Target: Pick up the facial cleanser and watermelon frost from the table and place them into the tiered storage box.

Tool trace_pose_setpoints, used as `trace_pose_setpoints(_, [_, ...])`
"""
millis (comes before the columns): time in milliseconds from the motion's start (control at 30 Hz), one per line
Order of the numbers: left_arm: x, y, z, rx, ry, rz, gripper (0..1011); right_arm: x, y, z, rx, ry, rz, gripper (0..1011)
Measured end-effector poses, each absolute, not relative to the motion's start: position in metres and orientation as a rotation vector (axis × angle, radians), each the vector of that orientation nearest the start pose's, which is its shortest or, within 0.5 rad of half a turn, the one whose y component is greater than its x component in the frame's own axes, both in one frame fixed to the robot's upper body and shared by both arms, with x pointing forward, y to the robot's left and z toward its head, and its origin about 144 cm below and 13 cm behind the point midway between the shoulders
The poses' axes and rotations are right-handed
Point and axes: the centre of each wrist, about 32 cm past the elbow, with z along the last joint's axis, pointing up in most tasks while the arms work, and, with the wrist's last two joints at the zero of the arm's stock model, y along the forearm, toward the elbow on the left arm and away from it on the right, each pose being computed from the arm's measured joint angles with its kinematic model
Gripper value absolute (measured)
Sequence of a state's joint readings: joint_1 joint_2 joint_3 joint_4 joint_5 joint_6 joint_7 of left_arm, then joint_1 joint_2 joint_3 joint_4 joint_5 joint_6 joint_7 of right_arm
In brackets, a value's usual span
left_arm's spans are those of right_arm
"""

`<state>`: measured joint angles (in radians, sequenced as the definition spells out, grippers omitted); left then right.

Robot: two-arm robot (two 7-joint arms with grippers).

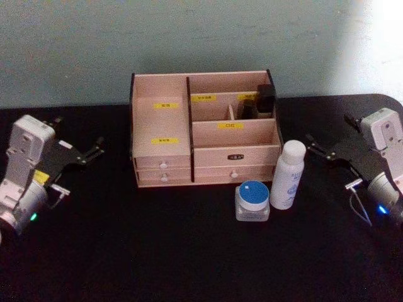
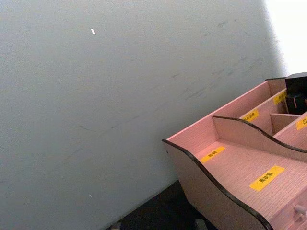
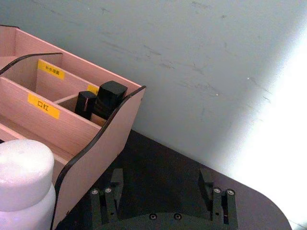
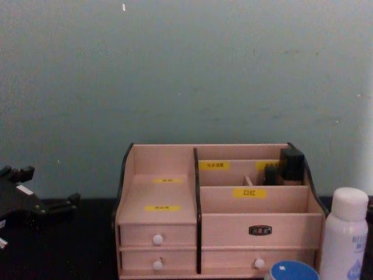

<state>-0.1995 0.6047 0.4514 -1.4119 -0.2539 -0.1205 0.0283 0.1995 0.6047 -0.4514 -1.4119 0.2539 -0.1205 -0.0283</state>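
Observation:
The facial cleanser (image 1: 288, 175), a tall white bottle with blue lettering, stands upright just in front of the tiered storage box (image 1: 160, 126) at its right end. Its cap (image 3: 24, 167) shows close in the right wrist view. Left of the bottle and nearly touching it sits the watermelon frost (image 1: 252, 201), a squat jar with a blue lid. My left gripper (image 1: 79, 135) hovers open at the table's left, well clear of the box. At the table's right, beyond the bottle, my right gripper (image 1: 330, 131) is open with nothing between its fingers (image 3: 115, 182).
Black cosmetic items (image 1: 264, 100) fill the box's back right compartment. The box has two stepped shelves on the left and drawers with white knobs (image 4: 157, 239) below. The black table (image 1: 157, 251) meets a pale wall (image 4: 186, 70) behind the box.

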Motion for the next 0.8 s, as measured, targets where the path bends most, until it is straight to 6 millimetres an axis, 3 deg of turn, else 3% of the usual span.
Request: trace_pose_setpoints(800, [0.4886, 0.3097, 1.1398, 0.304, -0.285, 1.248, 1001, 0.4801, -0.3129, 1.1424, -0.278, -0.242, -1.230, 1000])
